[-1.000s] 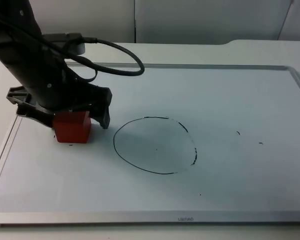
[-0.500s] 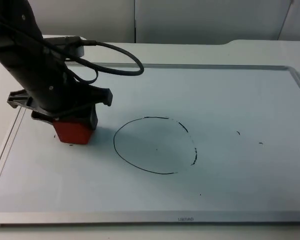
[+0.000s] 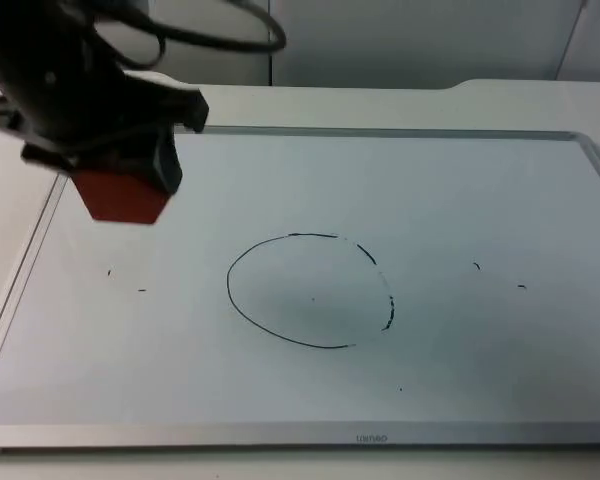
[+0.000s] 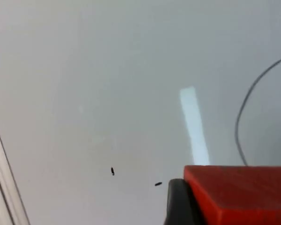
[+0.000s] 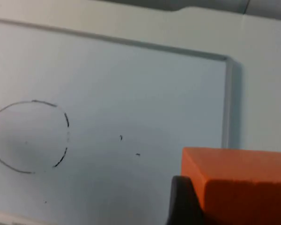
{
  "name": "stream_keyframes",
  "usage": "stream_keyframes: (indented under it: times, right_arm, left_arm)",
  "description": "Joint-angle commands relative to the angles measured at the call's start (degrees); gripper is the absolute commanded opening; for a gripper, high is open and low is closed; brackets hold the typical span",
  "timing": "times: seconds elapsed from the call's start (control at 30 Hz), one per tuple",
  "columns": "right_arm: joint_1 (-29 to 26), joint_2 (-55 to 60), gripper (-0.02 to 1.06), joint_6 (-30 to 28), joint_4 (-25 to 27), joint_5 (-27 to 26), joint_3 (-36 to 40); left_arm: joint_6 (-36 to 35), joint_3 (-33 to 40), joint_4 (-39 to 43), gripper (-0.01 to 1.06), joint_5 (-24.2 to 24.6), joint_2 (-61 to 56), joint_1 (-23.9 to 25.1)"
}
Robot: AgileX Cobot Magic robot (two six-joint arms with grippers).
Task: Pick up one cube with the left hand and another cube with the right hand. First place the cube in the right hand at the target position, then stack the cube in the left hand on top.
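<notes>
My left gripper [image 3: 112, 172] is shut on a red cube [image 3: 122, 200] and holds it in the air over the board's left side, left of the drawn circle [image 3: 310, 292]. In the left wrist view the red cube [image 4: 243, 192] sits against a black fingertip [image 4: 178, 204], well above the board, with an arc of the circle [image 4: 253, 93] beyond it. In the right wrist view my right gripper [image 5: 239, 211] is shut on an orange cube [image 5: 243, 180], held high off the board's right side, with the circle [image 5: 30, 136] far off.
The white board has a raised metal frame [image 3: 380, 132] all around. Small pen marks lie where the red cube stood [image 3: 125, 282] and right of the circle [image 3: 477, 266]. The grey partition wall stands behind the table.
The left gripper closed on the red cube on the board, then lifted it up and away from its marks. The circle and board are unchanged.
</notes>
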Motion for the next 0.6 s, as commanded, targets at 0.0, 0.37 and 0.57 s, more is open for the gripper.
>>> stream_keyframes:
  times: [0.0,0.37,0.57]
  right_arm:
    - [0.2,4.4,0.0,-3.4,3.9,-3.8,-0.5]
    - [5.0,22.8,0.0,-9.9,9.2,-4.5,-12.2]
    - [13.6,35.1,0.0,-9.0,7.4,-5.0,-17.2]
  left_arm:
    - [0.9,0.0,0.5,0.0,2.8,-6.3,-1.0]
    - [-2.8,0.0,7.9,0.0,11.4,-18.6,-9.5]
    - [-6.4,0.1,13.5,0.0,15.6,-19.9,-16.4]
